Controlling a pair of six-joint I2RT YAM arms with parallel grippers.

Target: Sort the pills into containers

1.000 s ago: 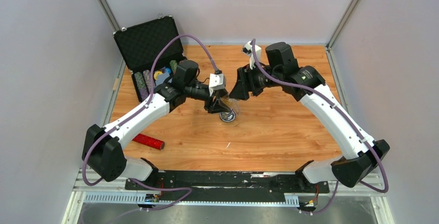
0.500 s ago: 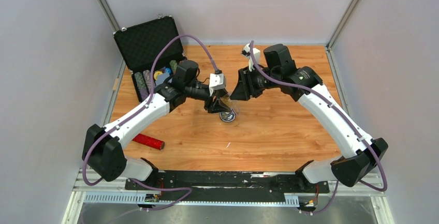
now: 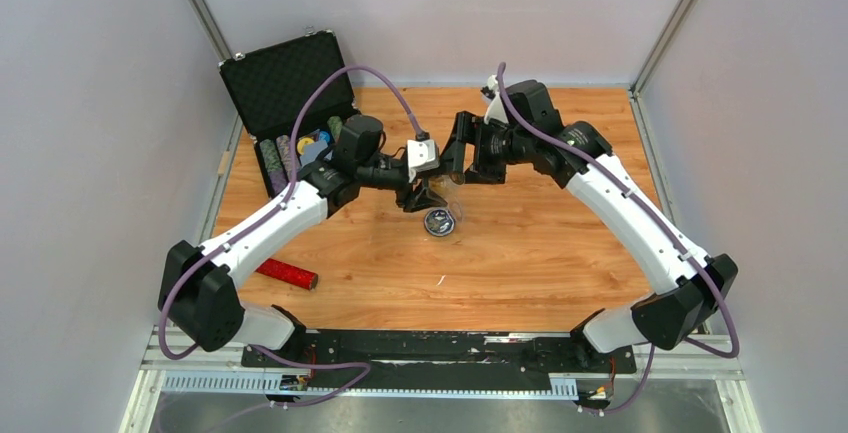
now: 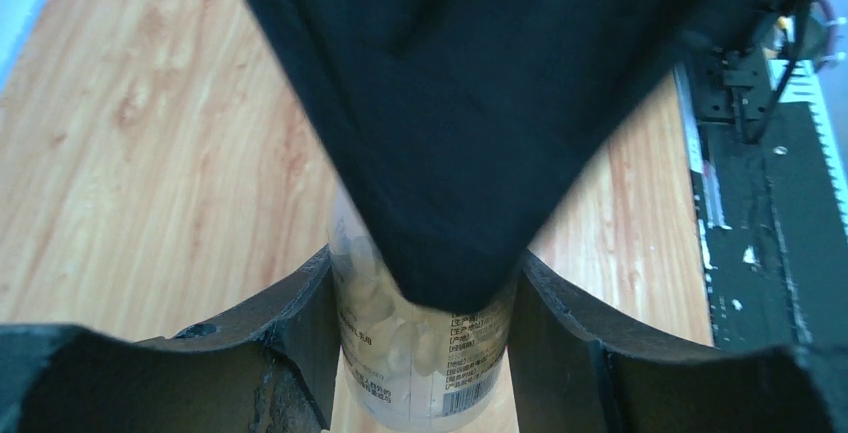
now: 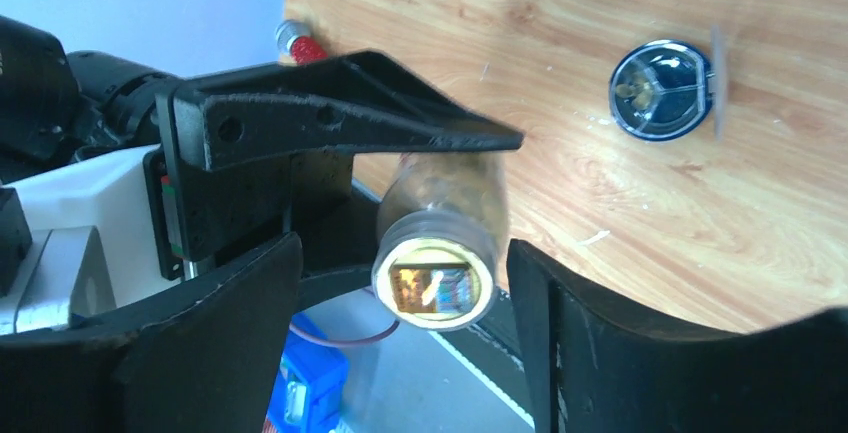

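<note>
Technician: Procedure for this step?

Arm: Judged step: getting the pill bottle open, or tipped, so that the pills inside it can reach the dish.
1. I centre my right gripper on the bottle's end.
2. I close squarely on the ring at the neck, not on the soft wall.
3. I turn about the bottle's own axis.

My left gripper supplies the counter-hold. I judge that any slack there lets the bottle spin with the turn. The mouth should point over the dish before anything is released, since loose pills are likely to roll on bare wood.

Technician: State of each end effector?

Arm: Left gripper: pressed onto the bottle's body, one finger on each side, with the printed label facing my wrist camera. Right gripper: spread wide. Its fingers flank the bottle's end with a gap on both sides, and I see no contact. I cannot tell whether a cap sits on that end; it shows only a pale ring around an amber centre.

Technician: Location of the target?

Arm: The dish rests on the table, near the held bottle on the side toward my bases, and apart from both grippers. Something small and brownish lies in one compartment, too small to name.
</note>
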